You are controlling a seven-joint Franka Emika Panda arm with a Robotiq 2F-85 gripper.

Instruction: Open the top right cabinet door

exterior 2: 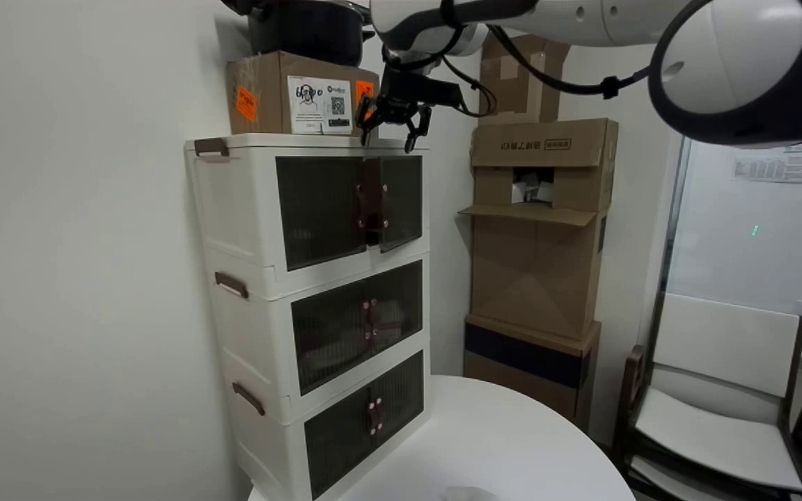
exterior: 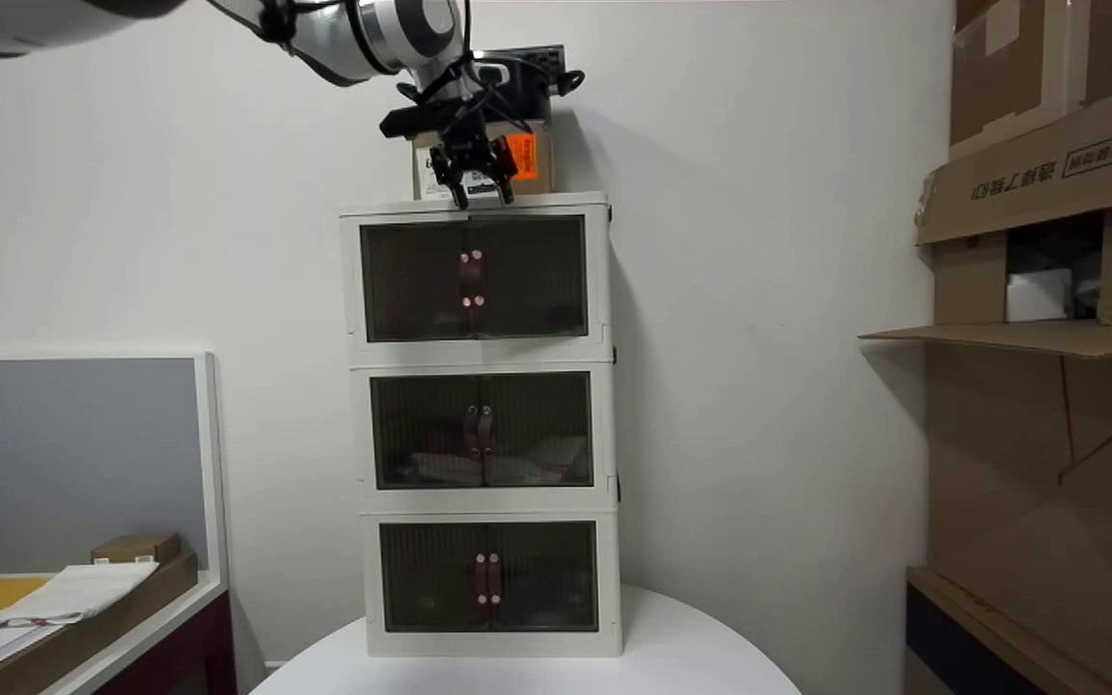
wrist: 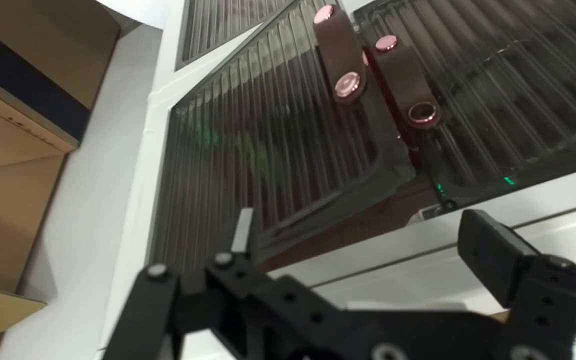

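Now my spread, empty black end effector (exterior: 484,201) hangs at eleven o'clock from the ajar, dark see-through rectangular top-right door (exterior: 532,278); misaimed lowering could push it closed.

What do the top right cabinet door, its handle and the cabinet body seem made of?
Top right cabinet door: dark, glossy, likely plastic, perhaps glass; its ribbed, tinted surface shows reflections.
Handle: matte brown strap, leather-like or plastic, with shiny pinkish, metallic-looking studs.
Cabinet body: smooth white, probably molded plastic, judging by softly rounded corners.
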